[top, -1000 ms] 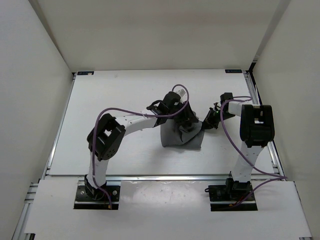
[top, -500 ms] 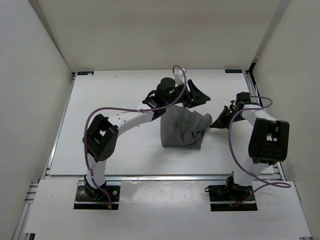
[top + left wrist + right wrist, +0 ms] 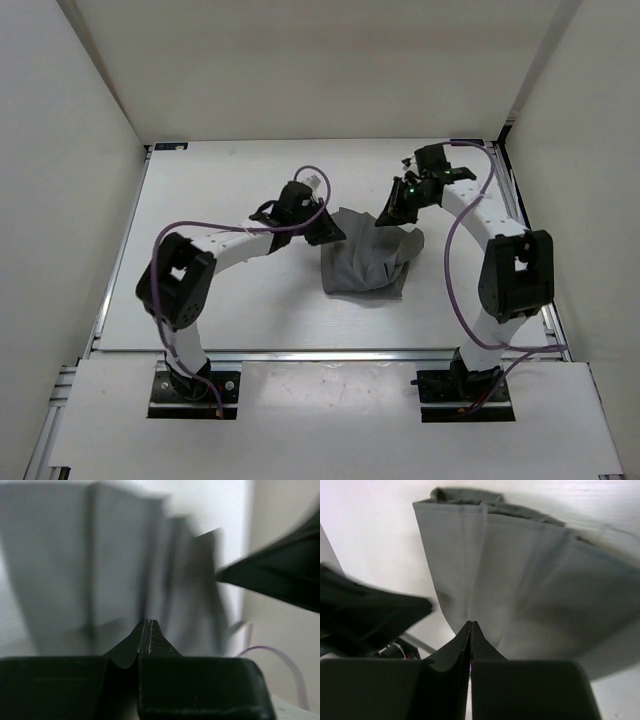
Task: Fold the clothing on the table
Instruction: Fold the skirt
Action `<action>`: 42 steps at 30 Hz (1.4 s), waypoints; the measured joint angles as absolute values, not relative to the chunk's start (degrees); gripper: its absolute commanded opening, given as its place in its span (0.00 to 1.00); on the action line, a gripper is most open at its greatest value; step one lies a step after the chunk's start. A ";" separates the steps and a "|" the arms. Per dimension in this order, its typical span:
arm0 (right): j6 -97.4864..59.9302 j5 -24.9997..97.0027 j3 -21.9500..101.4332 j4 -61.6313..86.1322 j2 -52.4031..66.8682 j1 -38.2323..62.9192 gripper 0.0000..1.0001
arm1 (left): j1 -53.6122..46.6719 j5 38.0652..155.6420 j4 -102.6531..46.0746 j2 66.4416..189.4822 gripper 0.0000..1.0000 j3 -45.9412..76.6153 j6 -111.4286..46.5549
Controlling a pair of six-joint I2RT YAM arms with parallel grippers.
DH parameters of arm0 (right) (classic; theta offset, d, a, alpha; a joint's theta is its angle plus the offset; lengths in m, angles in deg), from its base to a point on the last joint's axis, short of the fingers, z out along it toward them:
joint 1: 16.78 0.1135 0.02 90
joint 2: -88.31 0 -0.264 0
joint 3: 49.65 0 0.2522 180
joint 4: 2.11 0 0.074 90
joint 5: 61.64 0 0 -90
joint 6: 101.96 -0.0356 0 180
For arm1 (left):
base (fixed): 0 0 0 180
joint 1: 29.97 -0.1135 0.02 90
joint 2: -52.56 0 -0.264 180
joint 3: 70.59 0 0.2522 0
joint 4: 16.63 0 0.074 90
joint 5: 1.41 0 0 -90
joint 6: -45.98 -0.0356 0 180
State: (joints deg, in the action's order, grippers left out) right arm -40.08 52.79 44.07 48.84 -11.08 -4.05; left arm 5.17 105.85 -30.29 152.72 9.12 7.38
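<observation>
Plain white walls (image 3: 300, 60) all around

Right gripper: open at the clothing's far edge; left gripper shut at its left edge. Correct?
No: the right gripper is shut, fingers pressed together in the right wrist view. It is at the clothing's far edge; left gripper shut at its left edge.

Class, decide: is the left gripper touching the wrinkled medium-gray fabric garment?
Cannot tell. Left wrist view: shut left gripper overlaps blurred garment; contact unclear.
</observation>
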 measured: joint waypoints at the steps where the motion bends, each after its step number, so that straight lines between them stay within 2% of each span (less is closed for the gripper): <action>1: -40.10 53.14 44.75 48.93 -12.28 -2.92 0.01 | 5.60 105.50 -31.85 154.77 0.00 9.12 6.48; 7: -40.06 55.26 43.00 49.70 -14.97 -0.20 0.00 | 8.55 102.42 -40.81 162.86 0.00 11.98 1.61; 14: -39.58 57.40 22.30 50.33 -4.37 -2.24 0.00 | 10.50 99.36 -43.71 164.45 0.00 13.54 -0.71; 21: -38.36 58.03 5.32 52.56 8.31 -9.32 0.00 | 10.19 99.29 -43.71 164.58 0.00 13.54 -0.71; 27: -36.98 57.62 6.21 57.81 16.68 -18.24 0.05 | 8.42 99.86 -43.87 162.29 0.01 12.07 -0.60; 29: -36.76 57.20 10.15 59.14 17.60 -19.79 0.06 | 6.98 99.93 -44.87 160.17 0.08 11.85 -0.75; 30: -36.65 56.87 12.16 59.38 17.66 -20.07 0.08 | 6.08 99.84 -45.73 158.44 0.16 11.85 -1.12; 31: -36.52 56.37 13.95 59.34 17.73 -20.09 0.10 | 5.14 99.62 -46.56 156.47 0.28 11.77 -1.67; 32: -36.39 55.93 15.33 59.12 17.88 -20.12 0.17 | 4.07 99.27 -47.26 154.05 0.42 11.50 -2.41; 33: -36.48 55.74 15.98 58.77 18.25 -20.29 0.25 | 3.00 98.81 -48.09 151.29 0.47 11.24 -3.13; 34: -36.56 55.93 16.07 58.16 18.86 -20.62 0.26 | 1.67 98.44 -48.24 148.17 0.54 10.50 -3.66; 36: -36.74 56.48 15.64 57.48 20.11 -22.37 0.35 | -1.85 97.98 -49.03 141.39 0.56 7.94 -4.68; 40: -37.07 57.00 13.49 55.90 21.64 -26.08 0.44 | -10.29 97.11 -51.26 130.84 0.60 -0.56 -7.20; 42: -36.91 56.96 12.92 55.45 21.73 -26.70 0.46 | -13.11 96.34 -53.51 128.43 0.69 -5.74 -8.38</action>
State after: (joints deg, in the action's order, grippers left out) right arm -36.91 56.96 12.92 55.45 21.73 -26.70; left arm -13.11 96.34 -53.51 128.43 -5.74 -8.38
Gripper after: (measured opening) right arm 0.450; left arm 0.623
